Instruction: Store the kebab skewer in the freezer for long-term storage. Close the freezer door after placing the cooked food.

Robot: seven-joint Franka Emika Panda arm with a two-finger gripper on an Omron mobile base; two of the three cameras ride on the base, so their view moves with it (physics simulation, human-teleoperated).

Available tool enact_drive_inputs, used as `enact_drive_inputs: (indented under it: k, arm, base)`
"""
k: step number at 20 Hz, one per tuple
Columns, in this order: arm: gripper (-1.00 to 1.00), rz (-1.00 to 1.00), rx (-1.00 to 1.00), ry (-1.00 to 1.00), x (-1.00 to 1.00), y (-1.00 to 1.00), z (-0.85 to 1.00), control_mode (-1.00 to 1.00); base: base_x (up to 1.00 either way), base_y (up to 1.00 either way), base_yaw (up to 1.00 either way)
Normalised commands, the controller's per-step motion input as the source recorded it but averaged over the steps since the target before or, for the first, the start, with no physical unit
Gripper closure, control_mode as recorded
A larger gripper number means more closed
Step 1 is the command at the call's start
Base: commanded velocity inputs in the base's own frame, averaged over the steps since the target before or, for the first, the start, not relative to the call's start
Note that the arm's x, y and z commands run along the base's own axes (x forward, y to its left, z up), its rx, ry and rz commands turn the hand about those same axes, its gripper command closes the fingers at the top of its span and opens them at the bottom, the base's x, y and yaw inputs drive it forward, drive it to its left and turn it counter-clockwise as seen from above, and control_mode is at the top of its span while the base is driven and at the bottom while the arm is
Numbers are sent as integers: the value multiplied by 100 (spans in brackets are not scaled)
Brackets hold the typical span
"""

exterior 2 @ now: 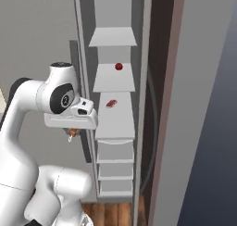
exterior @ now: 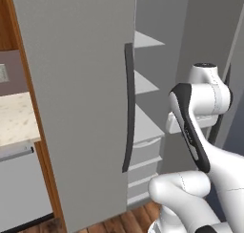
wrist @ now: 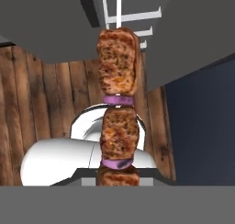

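I had the claw clamped shut on the kebab skewer. It hung near the open freezer, outside its shelves.

Flat, even rendered light; no glare is seen. Soft shade is cast inside the freezer beneath its shelves. Slight softness is noted on the kebab skewer close-up.

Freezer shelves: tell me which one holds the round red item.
The upper occupied shelf holds the round red item; the next shelf down carries a flatter reddish piece.
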Motion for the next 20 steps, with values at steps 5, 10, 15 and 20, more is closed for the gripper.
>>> enact_drive_inputs:
  k: [5,10,15,20]
  arm:
    - [100,0,0,0,0,0,0,100]
    - [100,0,0,0,0,0,0,100]
    - [100,0,0,0,0,0,0,100]
    - [100,0,0,0,0,0,0,100]
  base:
    - [22,-34,0]
    - [15,-1,0]
    - [46,0,0]
    - [62,0,0]
